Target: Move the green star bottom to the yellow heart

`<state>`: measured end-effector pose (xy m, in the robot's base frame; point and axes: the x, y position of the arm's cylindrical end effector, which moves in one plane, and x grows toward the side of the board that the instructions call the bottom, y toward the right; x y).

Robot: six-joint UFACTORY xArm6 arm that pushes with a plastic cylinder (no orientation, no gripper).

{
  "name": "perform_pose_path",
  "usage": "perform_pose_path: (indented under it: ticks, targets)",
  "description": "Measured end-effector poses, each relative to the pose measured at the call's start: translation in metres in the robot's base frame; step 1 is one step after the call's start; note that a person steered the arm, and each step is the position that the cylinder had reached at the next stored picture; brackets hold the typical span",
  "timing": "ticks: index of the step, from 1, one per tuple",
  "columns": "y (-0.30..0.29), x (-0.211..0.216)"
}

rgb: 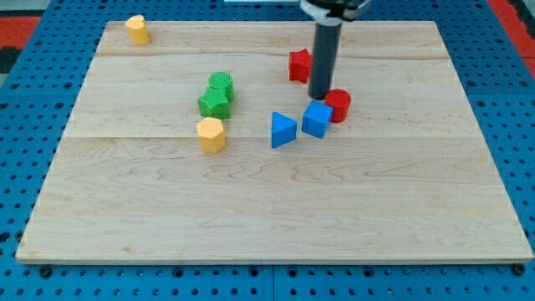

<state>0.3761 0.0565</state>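
The green star lies left of the board's middle, touching a green cylinder just above it. The yellow heart stands far off at the board's top left corner. My tip is well to the right of the green star. It rests between the red cylinder on its right and the blue cube just below it.
A yellow hexagon sits right below the green star. A blue triangle lies left of the blue cube. A red star is partly behind the rod. The wooden board lies on a blue pegboard.
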Motion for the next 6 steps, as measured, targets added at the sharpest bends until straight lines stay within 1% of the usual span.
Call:
perform_pose_path:
  ticks: [1,2,3,4,5,6]
  targets:
    - [-0.051,0.029]
    - [-0.117,0.03]
    - [-0.166,0.016]
    - [-0.171,-0.012]
    - [-0.202,-0.007]
    - [-0.247,-0.007]
